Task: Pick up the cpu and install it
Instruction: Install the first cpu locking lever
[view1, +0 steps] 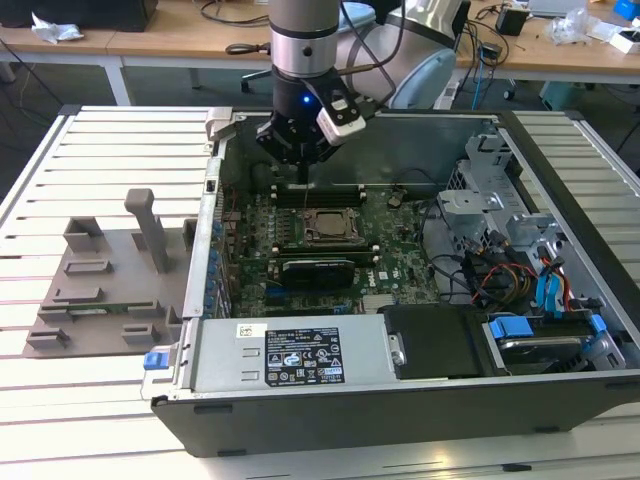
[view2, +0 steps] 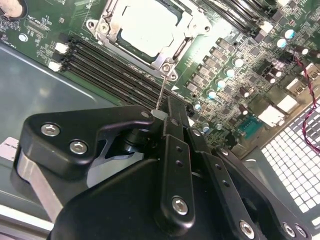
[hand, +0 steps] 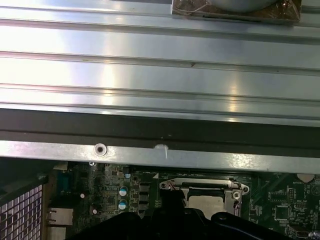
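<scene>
Second wrist view: the cpu (view2: 150, 27) is being seen seated in the motherboard (view2: 235, 75) socket, beside the gripper (view2: 167, 117), its fingers together, nothing held.

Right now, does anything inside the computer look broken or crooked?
Nothing stands out. The cpu lies flat and square inside its socket frame on the motherboard. The gripper hangs above the memory slots beside the socket. No loose or spilled parts show.

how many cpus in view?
1. The cpu sits in the motherboard socket, within its metal frame, just beyond the hand; also seen in the first wrist view.
</scene>
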